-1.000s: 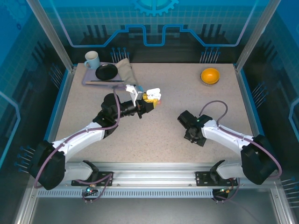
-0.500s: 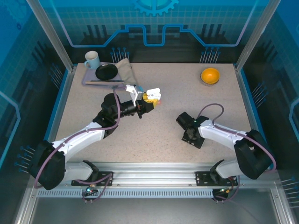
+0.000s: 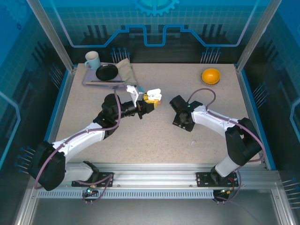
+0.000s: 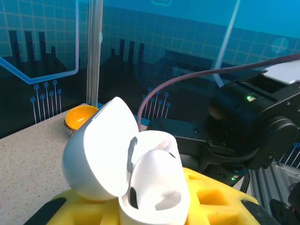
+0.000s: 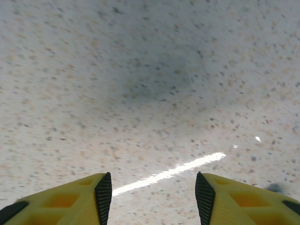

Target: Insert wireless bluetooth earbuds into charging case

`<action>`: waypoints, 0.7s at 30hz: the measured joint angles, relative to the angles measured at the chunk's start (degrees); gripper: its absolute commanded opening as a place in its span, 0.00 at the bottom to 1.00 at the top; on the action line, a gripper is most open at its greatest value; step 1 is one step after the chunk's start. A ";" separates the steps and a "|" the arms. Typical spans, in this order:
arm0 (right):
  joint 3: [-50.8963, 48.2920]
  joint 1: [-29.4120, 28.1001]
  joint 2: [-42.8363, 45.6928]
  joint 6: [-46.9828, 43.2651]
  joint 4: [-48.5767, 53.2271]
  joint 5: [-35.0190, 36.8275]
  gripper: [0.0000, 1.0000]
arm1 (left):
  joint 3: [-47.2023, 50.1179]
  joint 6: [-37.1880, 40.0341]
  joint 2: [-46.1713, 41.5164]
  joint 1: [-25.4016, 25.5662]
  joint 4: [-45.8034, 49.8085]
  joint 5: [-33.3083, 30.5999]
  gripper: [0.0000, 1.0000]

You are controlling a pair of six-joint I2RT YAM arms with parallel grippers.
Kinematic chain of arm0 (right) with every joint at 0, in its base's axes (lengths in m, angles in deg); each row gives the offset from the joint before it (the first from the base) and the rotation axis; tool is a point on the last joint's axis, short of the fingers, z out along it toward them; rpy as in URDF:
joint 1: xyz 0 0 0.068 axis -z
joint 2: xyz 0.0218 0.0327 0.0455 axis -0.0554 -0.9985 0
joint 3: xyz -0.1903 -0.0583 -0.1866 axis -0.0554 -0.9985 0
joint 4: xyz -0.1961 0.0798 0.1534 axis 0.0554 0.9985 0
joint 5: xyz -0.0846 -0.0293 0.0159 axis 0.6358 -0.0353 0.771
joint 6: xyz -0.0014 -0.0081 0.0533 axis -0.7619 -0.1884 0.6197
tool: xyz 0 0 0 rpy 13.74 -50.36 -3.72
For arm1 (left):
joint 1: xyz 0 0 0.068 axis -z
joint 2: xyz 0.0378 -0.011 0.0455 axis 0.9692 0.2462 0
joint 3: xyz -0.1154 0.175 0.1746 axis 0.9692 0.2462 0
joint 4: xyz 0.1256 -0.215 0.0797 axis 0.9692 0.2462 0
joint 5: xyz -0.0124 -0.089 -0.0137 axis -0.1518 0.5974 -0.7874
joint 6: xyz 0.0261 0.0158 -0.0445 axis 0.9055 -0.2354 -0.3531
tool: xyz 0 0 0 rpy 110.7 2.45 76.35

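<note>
My left gripper [image 3: 152,97] is shut on a white charging case [image 3: 153,93], held above the middle of the table. In the left wrist view the case [image 4: 154,187] stands between the yellow fingers [image 4: 220,197] with its lid [image 4: 101,150] swung open to the left. I cannot tell whether a bud sits inside it. My right gripper [image 3: 180,119] is just right of the case, low over the table. Its jaws [image 5: 153,192] stand open with only bare tabletop between them. A tiny white thing, perhaps an earbud [image 3: 193,142], lies on the table nearer the front.
An orange bowl [image 3: 210,75] sits at the back right, also seen behind the case [image 4: 79,117]. A tray [image 3: 86,80] at the back left holds a mug [image 3: 92,59], a black dish [image 3: 107,71] and a cloth [image 3: 125,70]. The right arm [image 4: 243,126] looms close behind the case.
The right gripper has moved left and away from the front edge, toward the case, uncovering the tiny white thing on the table. The left arm and the case have not moved.
</note>
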 measured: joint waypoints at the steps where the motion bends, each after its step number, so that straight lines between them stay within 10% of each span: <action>1: 0.28 0.02 0.07 0.13 0.17 0.04 0.55 | 0.00 0.00 0.00 0.00 0.00 0.02 0.00; 21: -18.56 1.99 14.97 7.13 3.17 -3.06 0.62 | 0.00 -0.02 0.00 0.00 -0.04 0.02 0.00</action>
